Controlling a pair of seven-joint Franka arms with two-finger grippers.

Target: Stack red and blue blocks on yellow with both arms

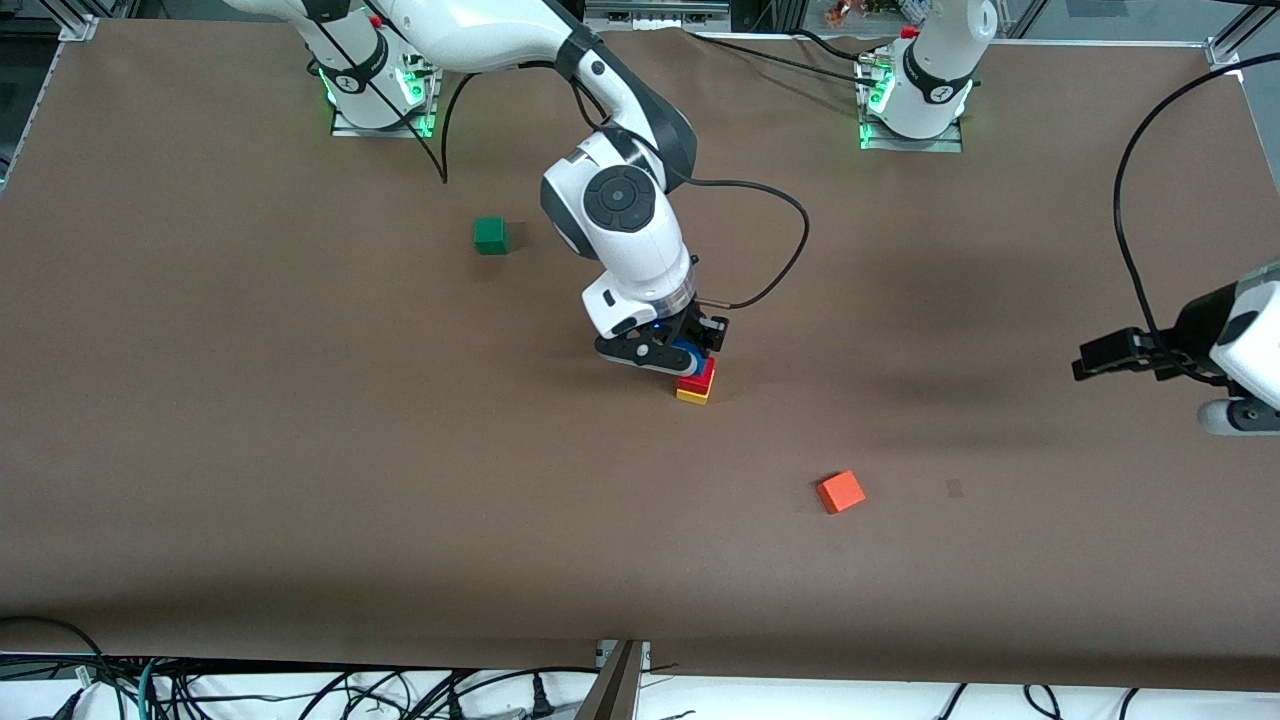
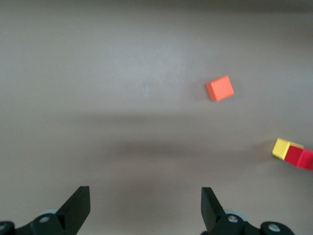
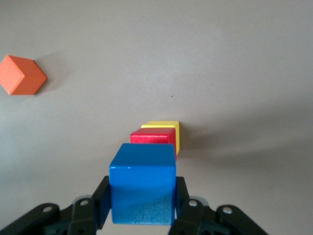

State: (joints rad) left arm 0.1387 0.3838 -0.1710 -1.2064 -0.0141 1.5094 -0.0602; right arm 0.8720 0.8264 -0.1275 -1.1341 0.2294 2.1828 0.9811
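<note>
The right gripper [image 1: 690, 352] is near the middle of the counter [image 1: 300, 450], pinching the blue block [image 3: 142, 182] between its two fingers. It holds that block just above the red block [image 1: 700, 378], and whether the two touch cannot be told from these views. The red block sits on the yellow block [image 1: 693, 394], which rests flat on the counter. In the right wrist view the stack appears as red [image 3: 153, 135] over yellow [image 3: 164, 128], with the blue block close above them.

The left gripper [image 2: 145, 208] is moving over the counter at the left arm's end, its fingers spread wide with nothing between them. From its wrist view the yellow block [image 2: 280, 148] and red block [image 2: 299, 157] show at the picture's margin.

An orange cube [image 1: 841, 491] lies alone on the counter, nearer to the front camera than the stack and toward the left arm's end. A green cube [image 1: 490, 235] lies farther from the front camera than the stack, toward the right arm's end. The orange cube also appears in the left wrist view [image 2: 219, 88] and the right wrist view [image 3: 21, 74].
</note>
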